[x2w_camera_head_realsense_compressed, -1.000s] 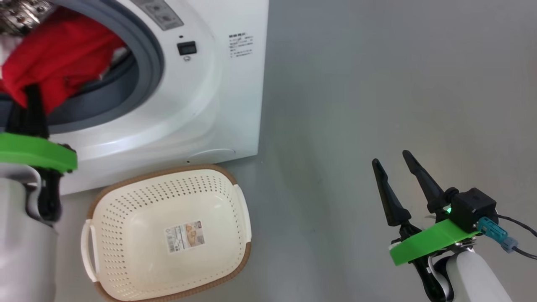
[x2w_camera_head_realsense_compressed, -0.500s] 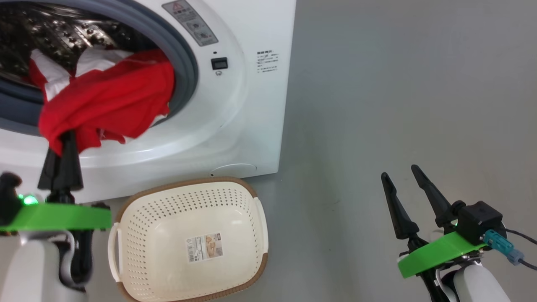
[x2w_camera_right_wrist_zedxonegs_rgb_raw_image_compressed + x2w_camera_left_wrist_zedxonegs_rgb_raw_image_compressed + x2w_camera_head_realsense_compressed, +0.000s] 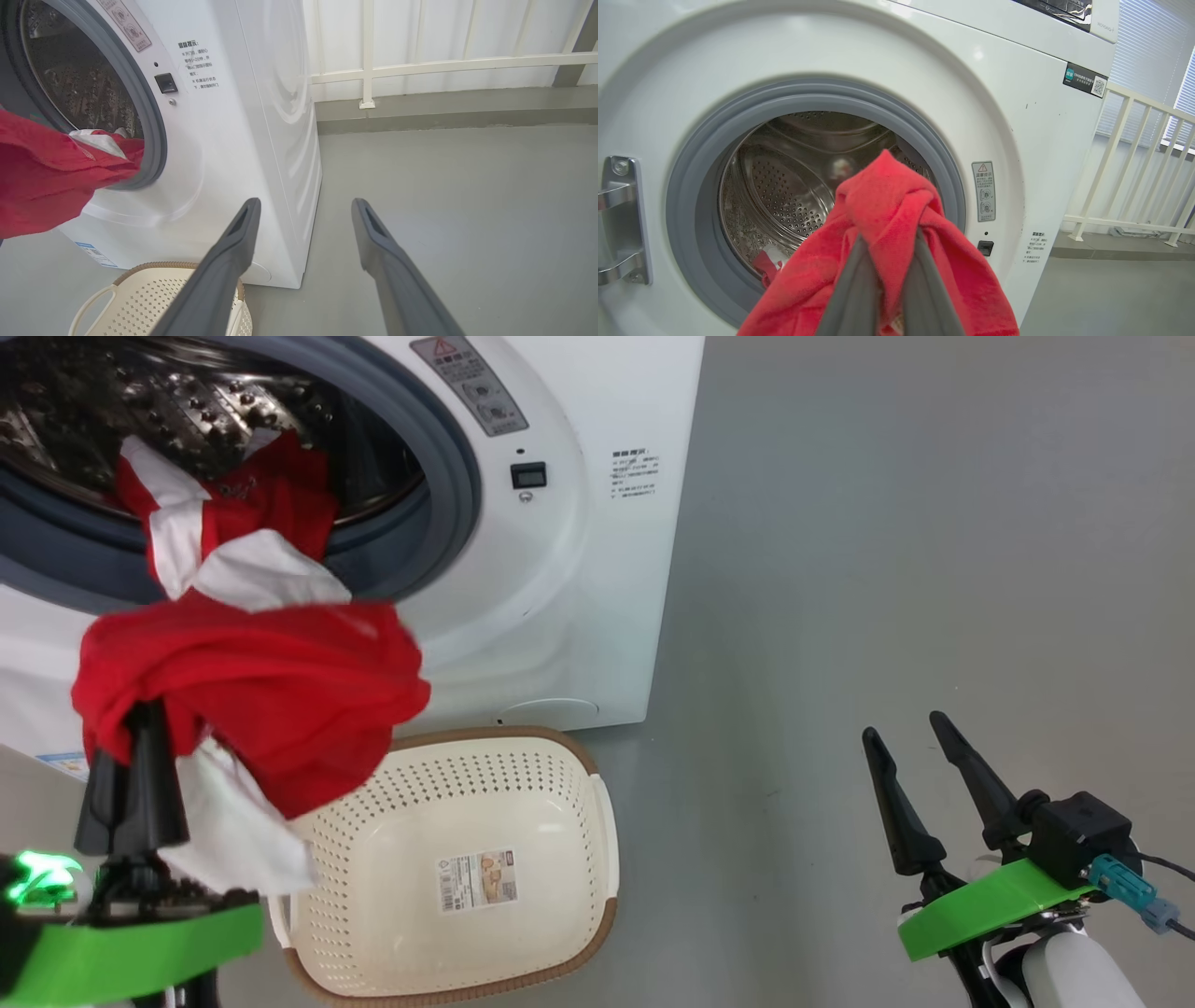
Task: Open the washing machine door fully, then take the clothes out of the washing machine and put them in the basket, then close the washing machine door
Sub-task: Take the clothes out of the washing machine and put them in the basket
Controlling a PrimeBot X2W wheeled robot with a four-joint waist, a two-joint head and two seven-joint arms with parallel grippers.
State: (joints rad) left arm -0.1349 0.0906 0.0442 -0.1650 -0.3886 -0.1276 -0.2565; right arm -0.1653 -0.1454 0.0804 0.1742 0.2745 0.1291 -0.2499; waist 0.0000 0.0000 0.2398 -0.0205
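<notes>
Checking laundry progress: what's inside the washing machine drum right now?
Red and white clothes lie low in the drum, spilling over the gasket to the left gripper, shut on them. The fabric covers the drum floor there, so anything beneath can't be seen.

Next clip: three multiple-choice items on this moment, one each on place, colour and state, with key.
1. Where is the basket? A) on the floor before the washing machine B) inside the drum C) on the machine's top
2. The clothes in the left pincer are: A) blue B) red and white C) black
3. The right pincer is: A) shut on cloth B) shut on a handle C) open, empty
Key: 1 A: it stands below the machine's front. 2 B: red cloth, white patches. 3 C: its jaws stand apart, nothing between.
</notes>
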